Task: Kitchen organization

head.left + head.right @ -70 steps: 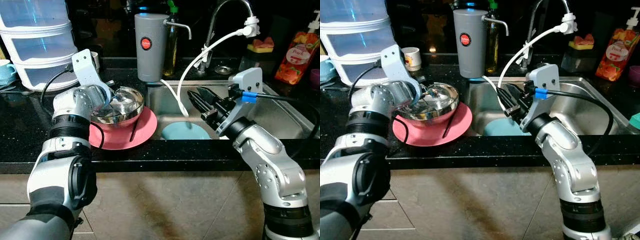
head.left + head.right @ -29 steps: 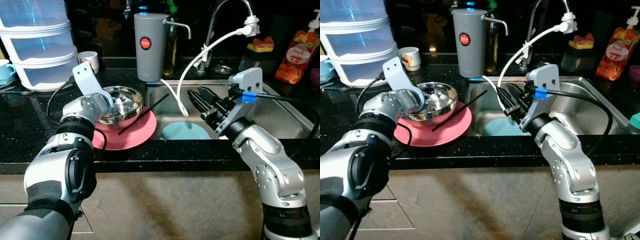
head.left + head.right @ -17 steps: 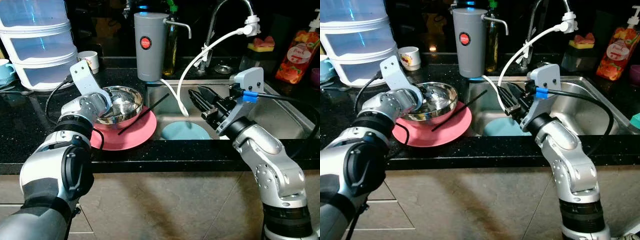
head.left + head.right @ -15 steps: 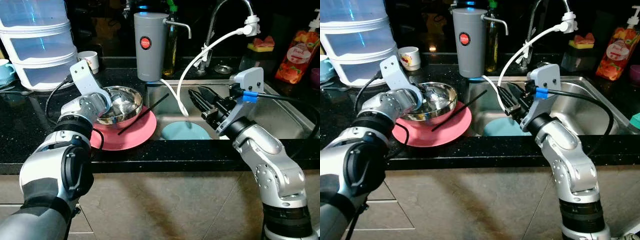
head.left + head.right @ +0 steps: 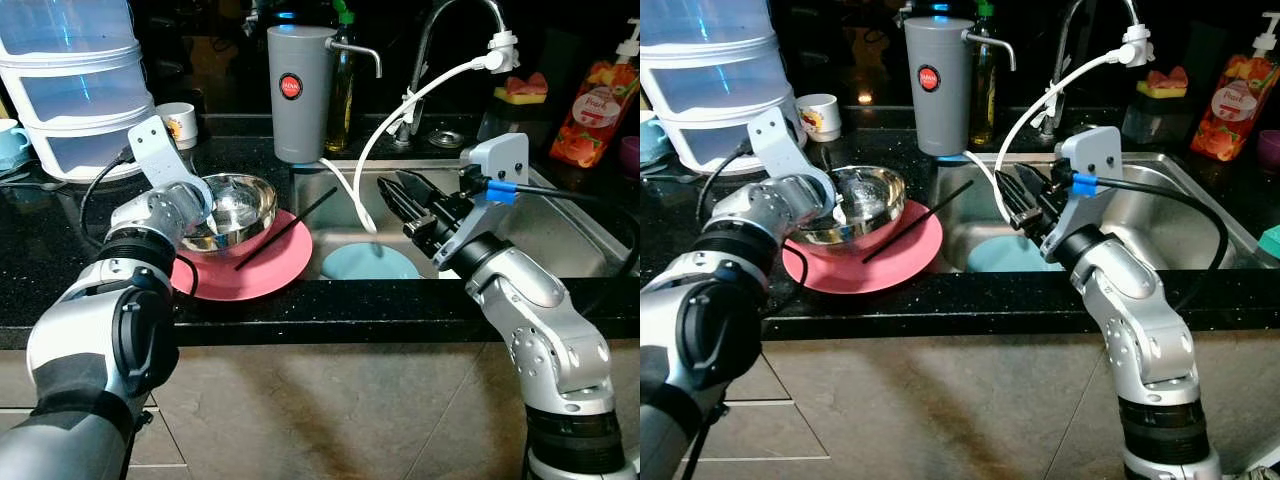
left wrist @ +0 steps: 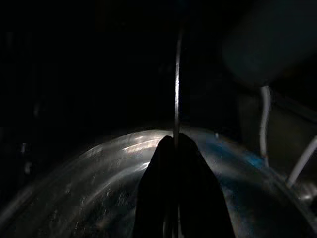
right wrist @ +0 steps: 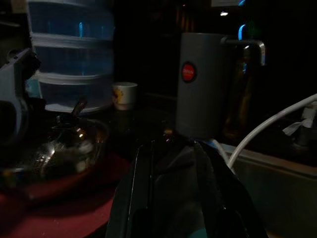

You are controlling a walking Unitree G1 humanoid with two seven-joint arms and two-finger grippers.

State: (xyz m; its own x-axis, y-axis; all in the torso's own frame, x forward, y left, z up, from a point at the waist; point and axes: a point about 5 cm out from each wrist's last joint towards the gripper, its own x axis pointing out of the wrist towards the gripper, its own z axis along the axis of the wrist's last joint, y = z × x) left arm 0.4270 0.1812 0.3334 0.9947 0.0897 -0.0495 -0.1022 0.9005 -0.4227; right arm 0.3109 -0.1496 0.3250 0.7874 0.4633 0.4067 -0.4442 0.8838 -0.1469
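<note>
A steel bowl (image 5: 238,208) sits on a pink plate (image 5: 270,272) on the black counter, left of the sink. My left gripper (image 5: 206,210) reaches into the bowl from its left side. In the left wrist view it (image 6: 174,143) is shut on a thin metal utensil (image 6: 176,89) that stands up over the bowl's inside. A black chopstick (image 5: 287,229) lies across the plate, its tip pointing over the sink edge. My right gripper (image 5: 394,192) hovers over the sink, slightly open and holding nothing. Below it a light blue plate (image 5: 370,264) lies in the sink.
A grey dispenser (image 5: 300,90) and a white hose (image 5: 395,125) from the faucet stand behind the sink (image 5: 560,205). Clear plastic drawers (image 5: 75,85) and a small cup (image 5: 180,120) are at the back left. A soap bottle (image 5: 595,100) stands at the far right.
My left gripper and the bowl have shifted a little to the left on the plate. The chopstick that leaned by the bowl 2.4 s ago now lies across the plate. The right arm has stayed put.
</note>
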